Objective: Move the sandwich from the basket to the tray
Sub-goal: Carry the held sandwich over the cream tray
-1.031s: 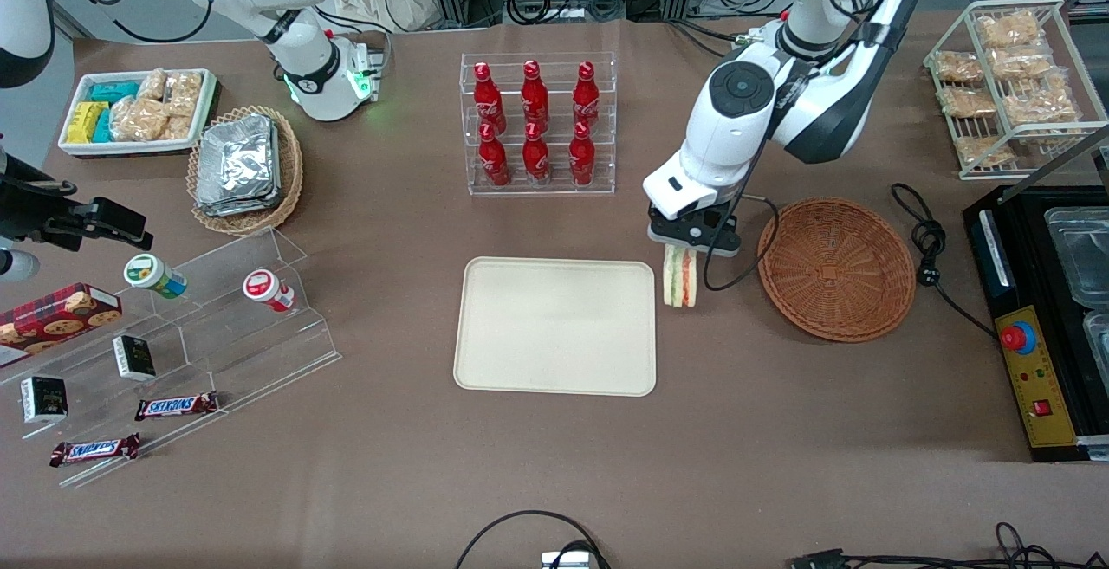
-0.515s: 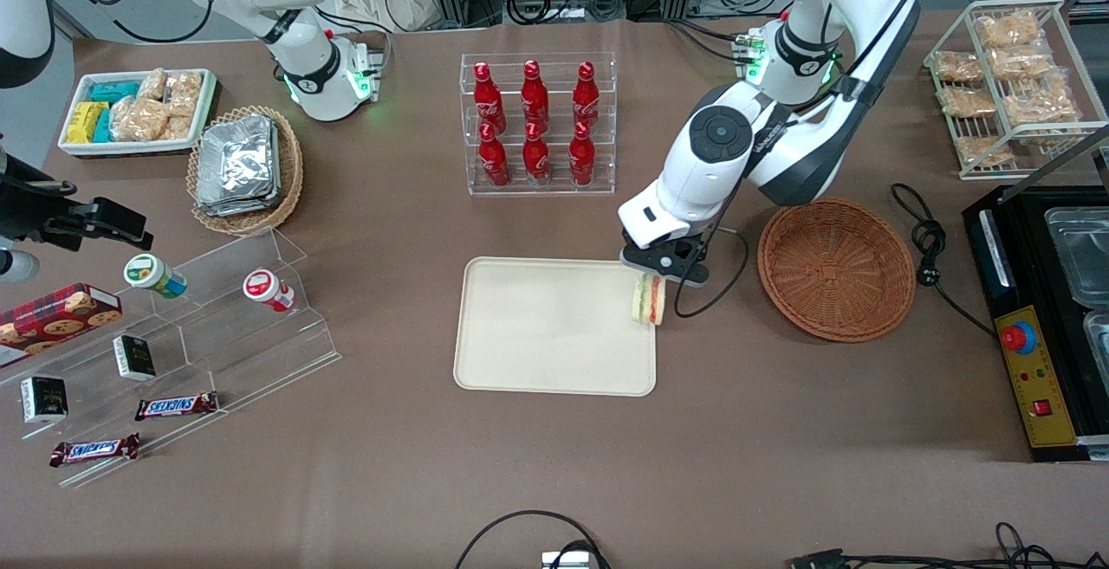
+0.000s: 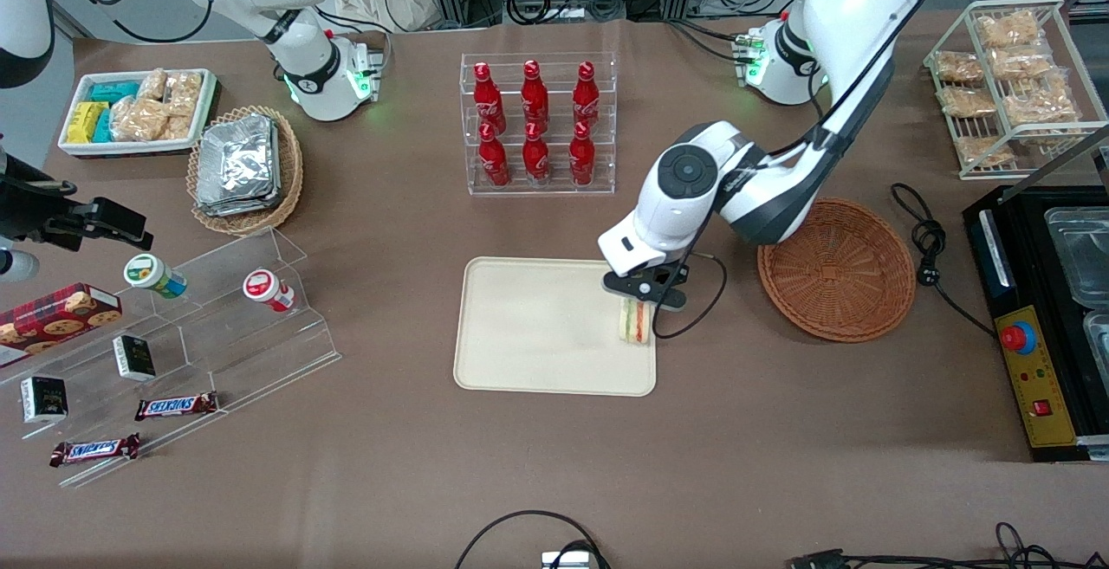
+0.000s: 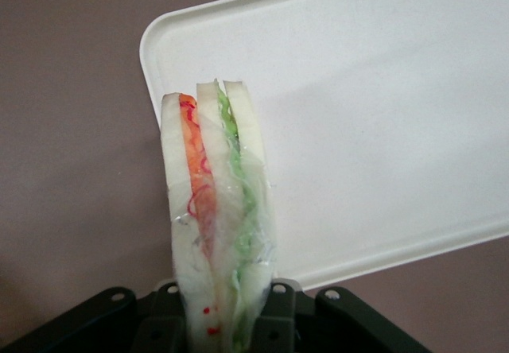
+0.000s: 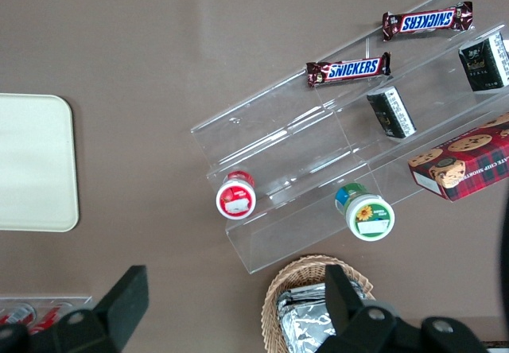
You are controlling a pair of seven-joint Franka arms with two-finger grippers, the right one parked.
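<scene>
Wrist view: hand (image 4: 227,321) clamping sandwich (image 4: 215,210).

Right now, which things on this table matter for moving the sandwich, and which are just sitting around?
Job: sandwich held in the gripper over the tray; empty basket.
Lying about: cola bottles, foil packets, Snickers bars, cookie box.

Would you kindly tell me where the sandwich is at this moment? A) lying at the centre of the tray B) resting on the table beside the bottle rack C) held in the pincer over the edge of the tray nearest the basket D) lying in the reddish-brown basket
C: the pincer is clamped on the sandwich, which hangs over the tray edge nearest the basket; the basket holds no sandwich.
</scene>
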